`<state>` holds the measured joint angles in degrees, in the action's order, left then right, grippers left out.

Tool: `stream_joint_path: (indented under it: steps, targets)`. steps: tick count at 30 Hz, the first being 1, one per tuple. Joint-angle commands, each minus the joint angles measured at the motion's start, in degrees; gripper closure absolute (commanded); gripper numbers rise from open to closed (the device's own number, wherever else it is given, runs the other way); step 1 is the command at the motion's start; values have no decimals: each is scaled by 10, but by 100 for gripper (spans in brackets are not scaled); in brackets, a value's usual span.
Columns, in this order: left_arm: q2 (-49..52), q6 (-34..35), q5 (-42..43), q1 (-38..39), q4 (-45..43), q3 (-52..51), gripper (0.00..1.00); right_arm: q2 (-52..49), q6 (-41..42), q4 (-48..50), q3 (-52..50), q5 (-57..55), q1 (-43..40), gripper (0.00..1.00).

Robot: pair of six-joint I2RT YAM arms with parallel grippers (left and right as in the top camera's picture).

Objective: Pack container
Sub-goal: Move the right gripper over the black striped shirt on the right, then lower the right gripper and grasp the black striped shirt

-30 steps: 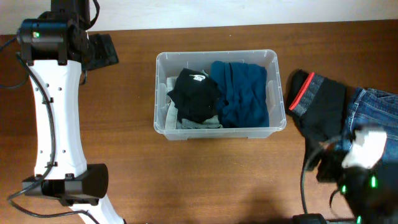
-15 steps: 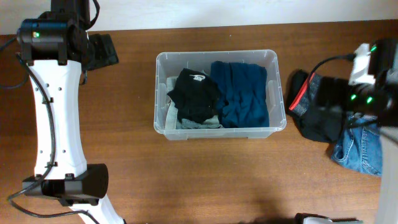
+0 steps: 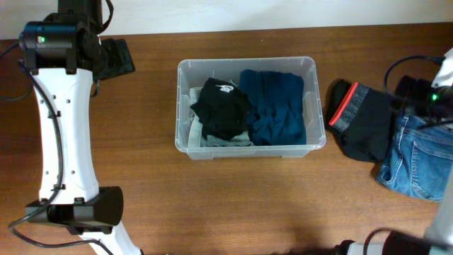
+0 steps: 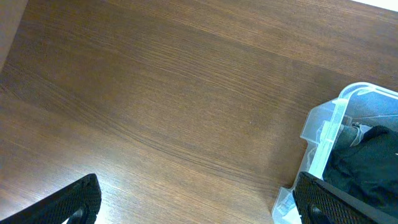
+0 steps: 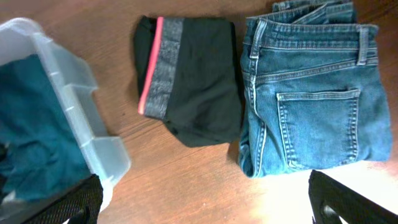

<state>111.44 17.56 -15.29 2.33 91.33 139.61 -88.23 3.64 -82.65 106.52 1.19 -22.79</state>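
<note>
Container (image 3: 244, 151) at mid-table, folded clothes inside. Right gripper (image 5: 205, 208): jaws wide apart, empty, above black shorts (image 5: 193, 87) and jeans (image 5: 311, 93), which lie just right of the container. Left gripper (image 4: 199, 208): jaws wide apart, empty, container off to its right.

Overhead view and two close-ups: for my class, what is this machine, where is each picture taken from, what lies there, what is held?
Two robot arms work at a wooden table. One camera looks down from above; one rides on each wrist, showing its own fingertips. The clear container holds a black garment, a teal garment and grey cloth. Beside it lie a red-striped black garment and folded jeans. The left gripper and right gripper are open, holding nothing.
</note>
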Motion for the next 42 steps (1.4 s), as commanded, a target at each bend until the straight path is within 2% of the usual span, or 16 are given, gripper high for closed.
stream_joint_path:
  steps: [1,8,21,30,42]
  targets:
    - [-2,-1,-6,-2,0,0,1,-59,-5,10,7,12,-12,2]
    - [-2,-1,-6,-1,0,0,1,-175,-2,57,7,12,-12,2]
    - [-2,-1,-6,-1,0,0,1,-275,17,150,-51,13,-12,2]
    - [-2,-1,-6,-1,0,0,1,-285,40,240,-137,14,6,2]
    - [-2,-1,-6,-2,0,0,1,-292,63,406,-271,5,19,2]
